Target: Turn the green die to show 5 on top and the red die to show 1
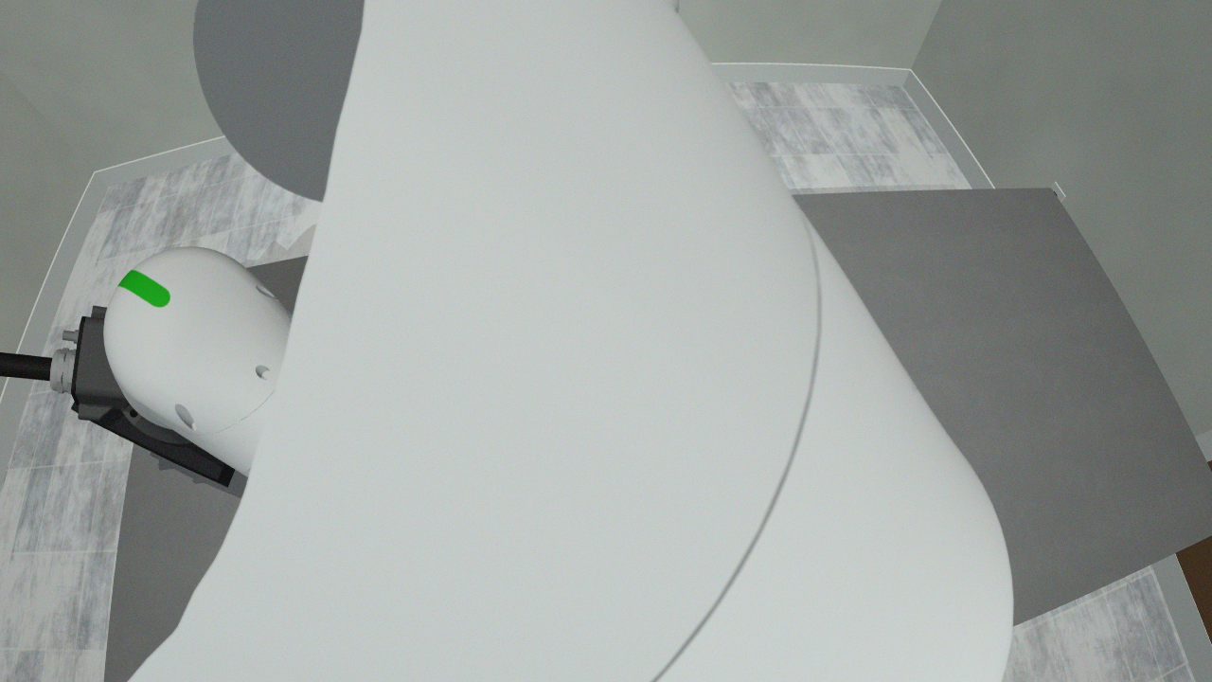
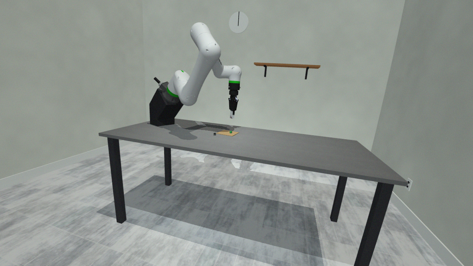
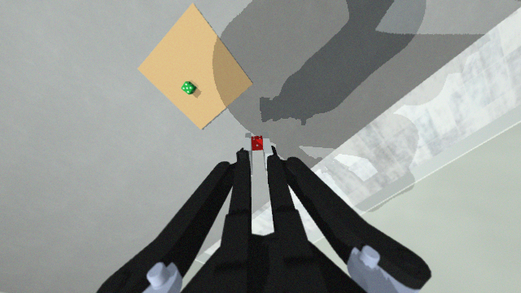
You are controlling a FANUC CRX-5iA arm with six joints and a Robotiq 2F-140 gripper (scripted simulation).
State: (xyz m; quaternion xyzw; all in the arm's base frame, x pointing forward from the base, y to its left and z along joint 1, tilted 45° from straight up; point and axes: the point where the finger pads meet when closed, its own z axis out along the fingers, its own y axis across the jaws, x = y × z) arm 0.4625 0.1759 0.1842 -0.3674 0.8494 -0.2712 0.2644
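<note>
1. Red die (image 3: 256,143) sits pinched between the gripper (image 3: 256,152) fingertips, lifted well above the grey table (image 2: 297,155); the narrow jaws are closed on it.
2. In the wrist view the face turned to the camera is red with faint pale pips, too small to count.
3. Green die (image 3: 188,87) lies flat on the tan mat (image 3: 179,49), fully within its edges, toward the mat's lower middle in the wrist view. White pips show on its upper face, but I cannot count them with certainty.
4. The mat lies flat on the table, part of it covered by the arm's shadow.
5. In the exterior view the gripper (image 2: 232,113) points straight down, hanging above the far edge of the mat (image 2: 234,133), with the green die (image 2: 230,132) on the mat below it.
6. A black die (image 2: 214,134) rests on the table just left of the mat, apart from it and from the other dice; its top face is too small to read.
7. The top view is almost wholly filled by the white arm (image 1: 550,339), hiding the mat and all three dice.
8. A wooden shelf (image 2: 286,65) and a round clock (image 2: 238,22) hang on the far wall.
</note>
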